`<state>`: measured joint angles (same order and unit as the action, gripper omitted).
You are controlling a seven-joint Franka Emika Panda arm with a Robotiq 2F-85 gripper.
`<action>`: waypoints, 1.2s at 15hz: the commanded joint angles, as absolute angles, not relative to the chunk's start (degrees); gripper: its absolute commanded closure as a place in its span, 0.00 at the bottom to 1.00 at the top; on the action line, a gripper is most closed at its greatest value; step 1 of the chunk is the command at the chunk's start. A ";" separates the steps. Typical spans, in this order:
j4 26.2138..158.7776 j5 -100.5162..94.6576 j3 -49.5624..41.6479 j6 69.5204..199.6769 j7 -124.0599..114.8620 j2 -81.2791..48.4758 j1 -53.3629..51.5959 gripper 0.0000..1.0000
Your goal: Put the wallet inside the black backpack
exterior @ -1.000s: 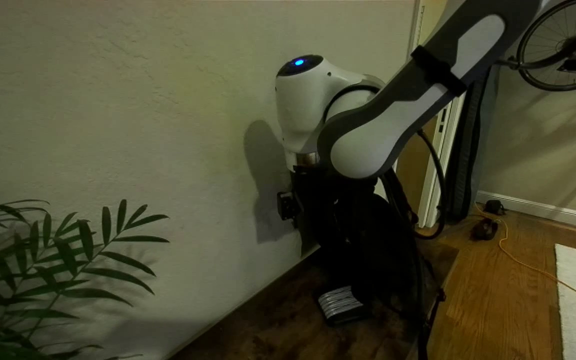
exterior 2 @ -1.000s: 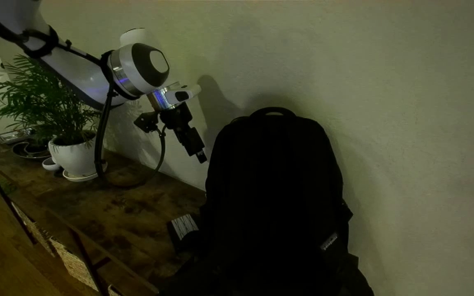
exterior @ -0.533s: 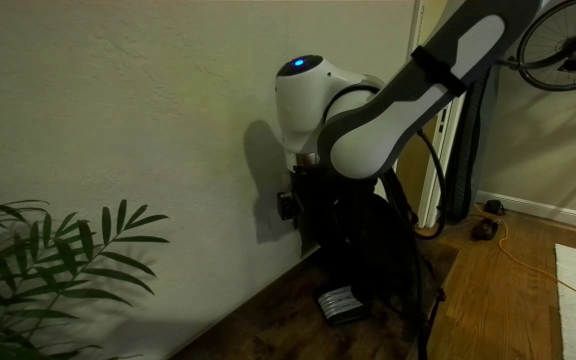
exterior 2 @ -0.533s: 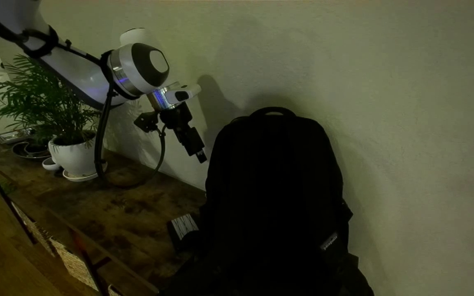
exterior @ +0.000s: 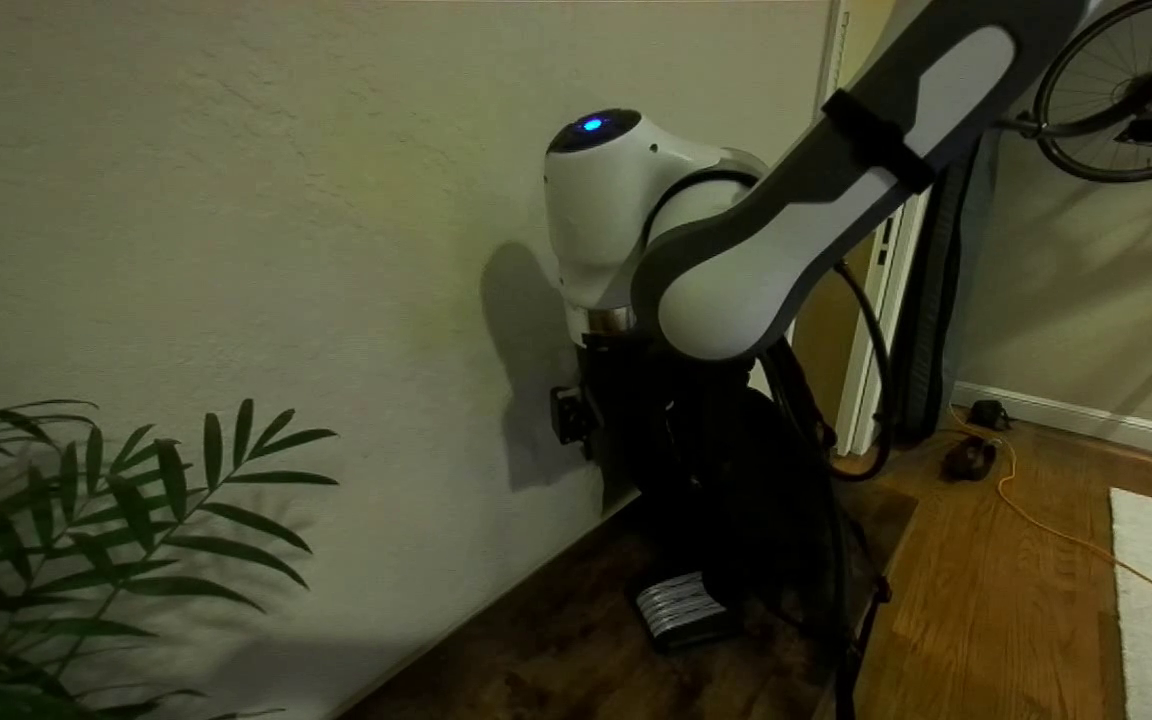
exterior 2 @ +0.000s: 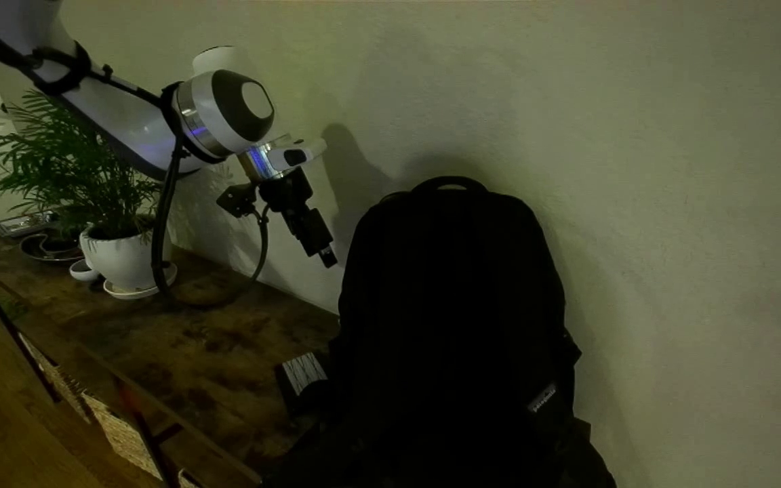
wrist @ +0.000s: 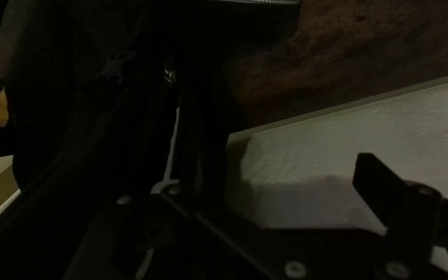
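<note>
Grasping and stowing likely remain: the wallet [exterior 2: 304, 377] lies lower centre, outside the black backpack [exterior 2: 458, 325], the gripper [exterior 2: 327, 257] spread apart.

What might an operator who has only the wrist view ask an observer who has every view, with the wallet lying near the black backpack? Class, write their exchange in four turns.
Operator: My wrist view's top edge cuts off most of the wallet. What is on its upper side?
Observer: Both exterior views show a broad pale patch there, marked with lines.
Operator: Does anything stick up from the black backpack that my pincer might catch?
Observer: Possibly: in an exterior view, a carrying loop arches above the backpack's top.
</note>
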<state>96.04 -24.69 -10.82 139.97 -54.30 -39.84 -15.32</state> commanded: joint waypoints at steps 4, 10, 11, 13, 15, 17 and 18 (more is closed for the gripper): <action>98.18 -24.61 -11.63 135.38 -55.16 -36.87 -17.12 0.00; 98.37 -24.68 -10.96 131.32 -54.77 -36.02 -16.82 0.00; 98.36 -24.55 -10.66 130.84 -54.52 -35.99 -16.75 0.00; 98.48 -24.50 -10.23 130.31 -54.34 -35.95 -16.82 0.00; 98.62 -24.49 -9.75 129.78 -54.27 -36.02 -17.00 0.00; 98.74 -24.26 -9.14 128.99 -54.14 -36.21 -17.07 0.00; 98.78 -24.12 -8.79 128.64 -54.07 -36.26 -17.03 0.00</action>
<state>96.06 -24.69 -9.44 130.99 -54.30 -38.93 -16.51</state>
